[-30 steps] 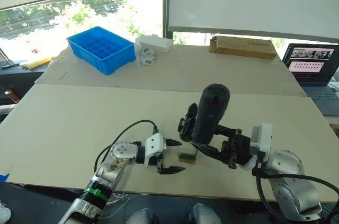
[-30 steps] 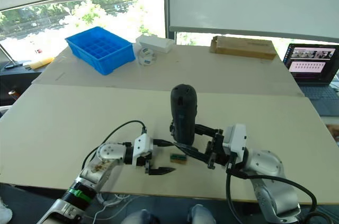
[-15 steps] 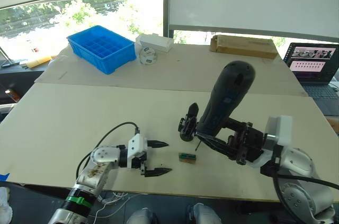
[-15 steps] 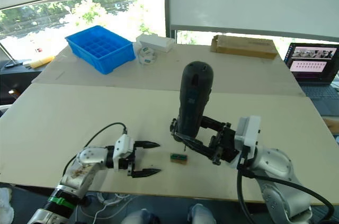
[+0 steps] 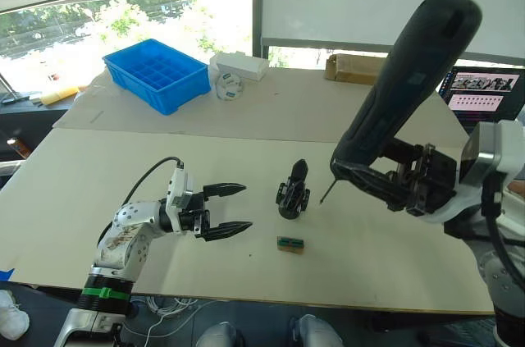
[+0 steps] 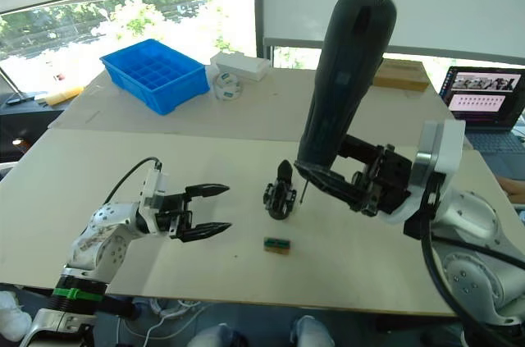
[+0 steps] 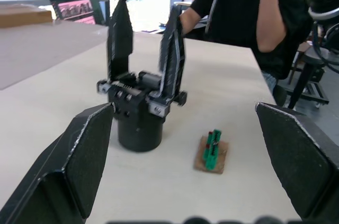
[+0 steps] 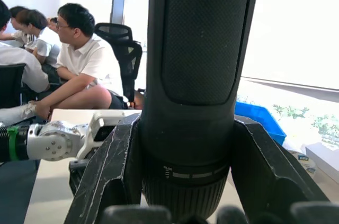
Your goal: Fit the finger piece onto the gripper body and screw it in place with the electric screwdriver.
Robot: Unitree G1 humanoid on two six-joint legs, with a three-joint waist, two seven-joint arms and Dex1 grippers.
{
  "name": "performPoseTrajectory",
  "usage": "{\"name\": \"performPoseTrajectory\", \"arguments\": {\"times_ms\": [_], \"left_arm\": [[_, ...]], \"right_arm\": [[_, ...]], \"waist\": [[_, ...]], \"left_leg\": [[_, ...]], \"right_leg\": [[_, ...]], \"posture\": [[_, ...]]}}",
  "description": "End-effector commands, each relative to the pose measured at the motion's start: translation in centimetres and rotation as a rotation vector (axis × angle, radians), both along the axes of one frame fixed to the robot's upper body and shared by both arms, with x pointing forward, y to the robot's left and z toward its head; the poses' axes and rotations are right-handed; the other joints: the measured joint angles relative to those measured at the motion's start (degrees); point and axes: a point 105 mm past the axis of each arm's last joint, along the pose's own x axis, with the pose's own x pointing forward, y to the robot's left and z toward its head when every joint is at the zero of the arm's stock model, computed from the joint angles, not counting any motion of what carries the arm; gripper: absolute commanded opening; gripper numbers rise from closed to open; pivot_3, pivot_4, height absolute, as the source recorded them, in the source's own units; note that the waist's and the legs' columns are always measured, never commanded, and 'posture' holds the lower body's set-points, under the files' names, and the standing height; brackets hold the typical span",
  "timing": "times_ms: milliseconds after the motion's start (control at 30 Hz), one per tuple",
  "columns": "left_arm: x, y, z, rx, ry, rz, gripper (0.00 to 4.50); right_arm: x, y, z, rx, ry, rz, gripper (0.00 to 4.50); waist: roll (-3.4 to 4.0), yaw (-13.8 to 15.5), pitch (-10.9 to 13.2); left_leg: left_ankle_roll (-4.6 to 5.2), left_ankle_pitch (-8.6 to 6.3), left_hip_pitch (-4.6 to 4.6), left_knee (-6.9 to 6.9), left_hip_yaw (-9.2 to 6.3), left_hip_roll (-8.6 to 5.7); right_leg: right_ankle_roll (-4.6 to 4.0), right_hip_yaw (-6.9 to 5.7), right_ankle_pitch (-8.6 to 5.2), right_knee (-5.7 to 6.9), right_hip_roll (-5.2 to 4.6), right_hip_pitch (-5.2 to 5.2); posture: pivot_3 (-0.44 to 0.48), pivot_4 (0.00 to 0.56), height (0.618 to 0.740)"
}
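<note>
Clutter sits along the far edge of the pale bench point(image 5: 123, 175): a blue plastic compartment bin point(image 5: 156, 75), a white box point(image 5: 239, 66) beside it, a flat brown cardboard box point(image 5: 354, 70), and an open laptop point(image 5: 484, 97) at the far right corner. Near the front edge lies a small green-brown block point(image 5: 289, 244), between the two arms and just in front of the black blocky gripper body point(image 5: 292, 192), which stands upright mid-bench. Nothing lies between it and either arm.

The left gripper point(image 5: 227, 210) hovers low over the bench with its black fingers spread wide and empty, pointing at the gripper body, well apart from it. The right gripper point(image 6: 328, 180) is clamped on the long thick black electric screwdriver point(image 6: 344, 76), held tilted above the bench, its thin metal bit just right of the gripper body, not touching.

The left wrist view shows two pointed fingers standing up from the gripper body, and a person in black point(image 7: 254, 7) beyond the bench. The right wrist view shows seated people point(image 8: 90, 60) behind.
</note>
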Motion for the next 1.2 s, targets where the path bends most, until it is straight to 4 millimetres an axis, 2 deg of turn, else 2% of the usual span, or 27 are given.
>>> {"name": "performPoseTrajectory", "arguments": {"times_ms": [33, 267, 500, 833, 1200], "left_arm": [[0.4, -0.2, 1.0, -0.018, -0.048, 0.004, 4.5], [0.9, -0.8, 0.5, -0.01, -0.06, 0.029, 4.5], [1.3, -1.6, 0.2, 0.002, -0.053, 0.036, 4.5], [1.3, -2.4, -0.4, 0.048, -0.054, 0.051, 4.5], [1.4, -3.1, -0.3, 0.063, -0.065, 0.05, 4.5]], "right_arm": [[0.0, -0.6, 1.9, 0.025, -0.071, -0.016, 1.91], [2.1, -0.1, 2.7, 0.062, -0.079, -0.013, 1.91], [3.5, 1.4, 1.9, 0.077, -0.053, 0.042, 1.91], [3.8, 3.2, 0.7, 0.089, -0.011, 0.149, 1.91], [4.8, 3.9, -1.0, 0.057, 0.023, 0.158, 1.91]], "waist": [[0.0, 0.0, 0.0], [0.0, 0.0, 0.0], [0.01, -0.1, 0.0], [0.03, -0.1, 0.0], [0.03, -0.3, 0.0]], "left_leg": [[0.0, 0.0, -0.01, 0.0, 0.0, 0.0], [-0.01, 0.01, -0.01, 0.0, 0.03, -0.01], [-0.06, 0.04, -0.02, 0.0, 0.03, 0.0], [-0.07, 0.05, -0.03, -0.01, 0.04, 0.0], [-0.08, 0.05, -0.02, 0.0, 0.07, -0.01]], "right_leg": [[0.0, 0.0, 0.0, -0.01, 0.0, -0.01], [0.0, 0.0, 0.01, -0.01, -0.01, 0.0], [0.0, -0.01, 0.01, 0.01, 0.03, -0.02], [0.0, -0.05, 0.01, 0.02, 0.04, -0.03], [0.0, -0.08, 0.01, 0.05, 0.04, -0.06]], "posture": [[0.0, 0.15, 0.74], [0.0, 0.15, 0.74], [0.0, 0.15, 0.74], [0.0, 0.15, 0.74], [0.0, 0.15, 0.74]]}}
